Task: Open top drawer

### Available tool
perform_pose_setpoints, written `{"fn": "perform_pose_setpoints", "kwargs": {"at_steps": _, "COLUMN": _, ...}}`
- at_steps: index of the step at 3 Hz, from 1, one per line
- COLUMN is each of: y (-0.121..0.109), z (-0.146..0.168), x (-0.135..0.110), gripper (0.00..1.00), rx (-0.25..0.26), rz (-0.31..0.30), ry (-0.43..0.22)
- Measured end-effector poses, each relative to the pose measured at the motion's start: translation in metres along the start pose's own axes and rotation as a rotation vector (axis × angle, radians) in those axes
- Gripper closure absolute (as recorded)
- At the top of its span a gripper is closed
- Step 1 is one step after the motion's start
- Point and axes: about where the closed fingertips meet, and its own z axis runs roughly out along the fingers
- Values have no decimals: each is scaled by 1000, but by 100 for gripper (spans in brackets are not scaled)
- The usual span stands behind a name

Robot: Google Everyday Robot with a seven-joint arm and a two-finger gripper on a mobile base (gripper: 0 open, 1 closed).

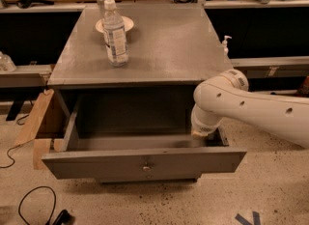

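Observation:
The top drawer (145, 163) of the grey cabinet stands pulled far out. Its flat front has a small round knob (146, 167), and its deep grey inside (130, 122) holds nothing that I can see. My white arm (251, 105) comes in from the right and bends down over the drawer's right side. My gripper (203, 132) is at the arm's lower end, dipping into the drawer's right front corner, well away from the knob.
A water bottle (115, 33) stands on the cabinet top (164, 45), in front of a white plate (126, 23). Cardboard pieces (36, 122) lean at the cabinet's left. A black cable (34, 204) lies on the floor. A pump bottle (225, 43) stands behind right.

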Motion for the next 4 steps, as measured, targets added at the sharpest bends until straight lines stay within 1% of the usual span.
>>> {"fn": "perform_pose_setpoints", "kwargs": {"at_steps": 1, "y": 1, "z": 3, "x": 0, "gripper": 100, "rx": -6, "rz": 0, "ry": 1}}
{"fn": "perform_pose_setpoints", "kwargs": {"at_steps": 2, "y": 11, "z": 3, "x": 1, "gripper": 100, "rx": -19, "rz": 3, "ry": -6}}
{"fn": "perform_pose_setpoints", "kwargs": {"at_steps": 3, "y": 53, "z": 7, "x": 5, "gripper": 100, "rx": -68, "rz": 72, "ry": -43}}
{"fn": "perform_pose_setpoints", "kwargs": {"at_steps": 4, "y": 59, "z": 7, "x": 6, "gripper": 100, "rx": -78, "rz": 83, "ry": -46}}
